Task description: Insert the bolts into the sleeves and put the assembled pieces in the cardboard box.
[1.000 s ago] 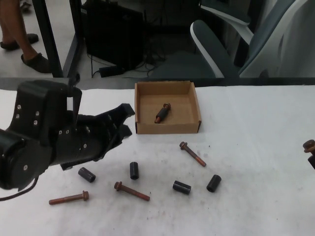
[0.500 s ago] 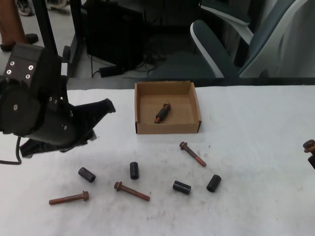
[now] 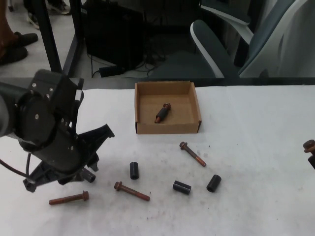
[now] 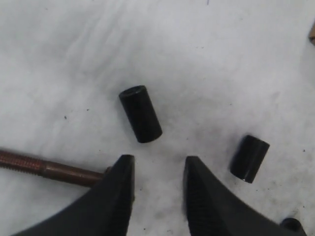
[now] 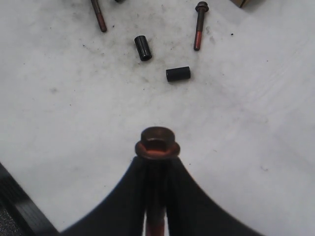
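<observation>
Toward the worktop's near left corner a black sleeve lies just ahead of the left gripper, its jaws parted, so sleeve pickup seems in hand, next needing a straddling descent, while the right gripper clamps a bolt at the right edge; no lettering is legible.

Finding for your log: no text, label, brand, number or sign can be read anywhere in these views, the walls of the cardboard box included.
</observation>
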You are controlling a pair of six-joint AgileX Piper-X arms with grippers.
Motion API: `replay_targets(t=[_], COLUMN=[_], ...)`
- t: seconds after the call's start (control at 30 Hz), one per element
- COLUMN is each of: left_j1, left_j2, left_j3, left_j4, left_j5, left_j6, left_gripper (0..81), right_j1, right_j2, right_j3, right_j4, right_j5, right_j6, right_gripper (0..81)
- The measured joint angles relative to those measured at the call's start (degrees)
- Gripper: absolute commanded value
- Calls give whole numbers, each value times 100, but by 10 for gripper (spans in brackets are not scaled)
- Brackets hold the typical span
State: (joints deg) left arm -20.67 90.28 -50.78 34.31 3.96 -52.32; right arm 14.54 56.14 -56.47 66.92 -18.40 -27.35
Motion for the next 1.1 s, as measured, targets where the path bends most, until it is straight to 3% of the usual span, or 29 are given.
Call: replay_targets(t=[0.53, 1.1], left_j1=[0, 0], left_j2=[377, 613], left_j3=[-5, -5], left_j4=[-384, -484], left_j5=[-396, -524], left_j6=[-1147, -1419], left_gripper=[329, 329], right_j1=[37, 132], right_j2=[0, 0], right_j3=[0, 0], right_j4=[0, 0], right_j5=[0, 0], right_j6=[0, 0], right_gripper=[2, 2])
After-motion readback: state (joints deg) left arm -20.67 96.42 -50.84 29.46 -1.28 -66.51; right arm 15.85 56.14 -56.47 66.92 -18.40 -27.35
